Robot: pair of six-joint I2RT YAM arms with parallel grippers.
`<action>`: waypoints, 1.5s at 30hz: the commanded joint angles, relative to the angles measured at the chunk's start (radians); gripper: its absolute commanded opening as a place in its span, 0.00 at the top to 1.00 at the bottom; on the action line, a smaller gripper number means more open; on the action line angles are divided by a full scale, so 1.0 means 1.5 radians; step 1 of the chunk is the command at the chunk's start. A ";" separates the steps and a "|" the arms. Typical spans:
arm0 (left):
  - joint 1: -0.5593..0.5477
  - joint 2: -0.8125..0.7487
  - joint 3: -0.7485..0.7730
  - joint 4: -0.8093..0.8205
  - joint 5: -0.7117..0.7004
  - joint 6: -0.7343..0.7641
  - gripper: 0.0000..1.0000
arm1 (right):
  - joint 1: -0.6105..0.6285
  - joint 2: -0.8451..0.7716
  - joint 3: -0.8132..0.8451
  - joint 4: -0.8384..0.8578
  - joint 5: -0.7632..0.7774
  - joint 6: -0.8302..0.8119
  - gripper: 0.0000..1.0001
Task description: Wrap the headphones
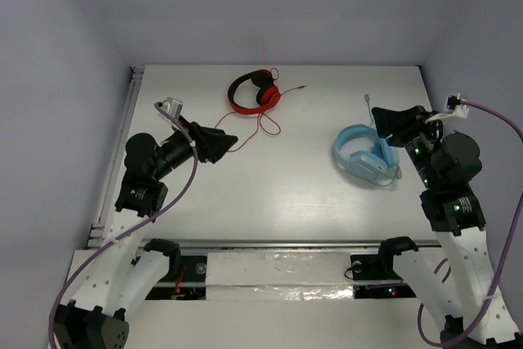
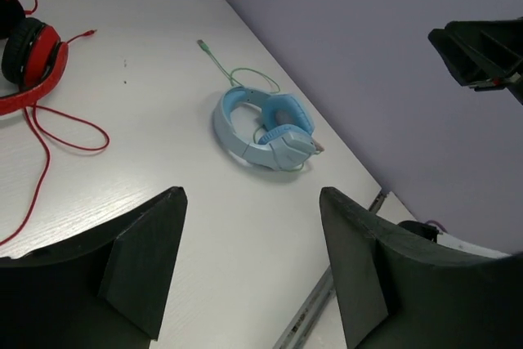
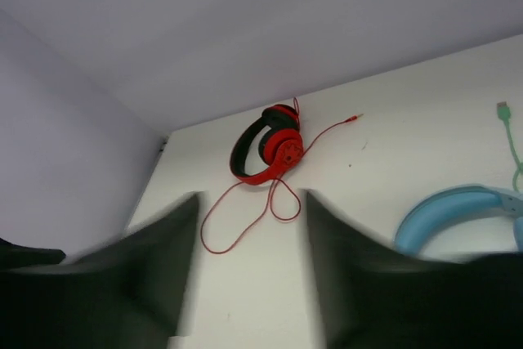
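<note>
Close to the lens, your right pincer [image 3: 250, 202] hangs with fingers spread and empty, just beside the light-blue headphones [image 1: 364, 157]. They lie flat on the right of the white surface [image 1: 286, 194], their pale green cable [image 1: 369, 106] trailing toward the far edge. Your left pincer [image 2: 252, 194], likewise spread and empty, sits well apart from them. Two headsets are counted: a red-and-black headset [image 1: 252, 91] with a red cable [image 1: 265, 124] lies at far centre.
</note>
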 commanded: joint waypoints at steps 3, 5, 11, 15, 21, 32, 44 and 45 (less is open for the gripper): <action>-0.006 0.006 0.032 0.047 -0.041 0.006 0.59 | 0.001 -0.013 0.036 0.002 0.018 0.009 0.81; -0.019 0.014 0.043 0.049 -0.079 0.012 0.82 | 0.001 -0.006 0.039 -0.006 0.031 0.008 1.00; -0.263 0.149 0.131 0.015 -0.332 0.075 1.00 | 0.001 0.005 0.055 -0.021 0.071 0.007 1.00; -0.363 0.327 0.232 -0.047 -0.531 0.141 1.00 | 0.001 0.011 0.093 -0.031 0.109 0.005 1.00; -0.409 0.572 0.389 -0.074 -0.525 0.183 1.00 | 0.001 0.023 0.136 -0.032 0.084 0.009 1.00; -0.491 0.996 0.878 -0.230 -0.562 0.282 0.56 | 0.001 0.015 0.120 -0.004 -0.023 0.045 0.93; -0.484 1.273 1.208 -0.286 -0.543 0.356 0.25 | 0.001 -0.018 0.110 -0.002 -0.090 0.044 0.74; -0.484 1.282 1.216 -0.287 -0.520 0.354 0.25 | 0.001 -0.019 0.107 0.001 -0.092 0.044 0.74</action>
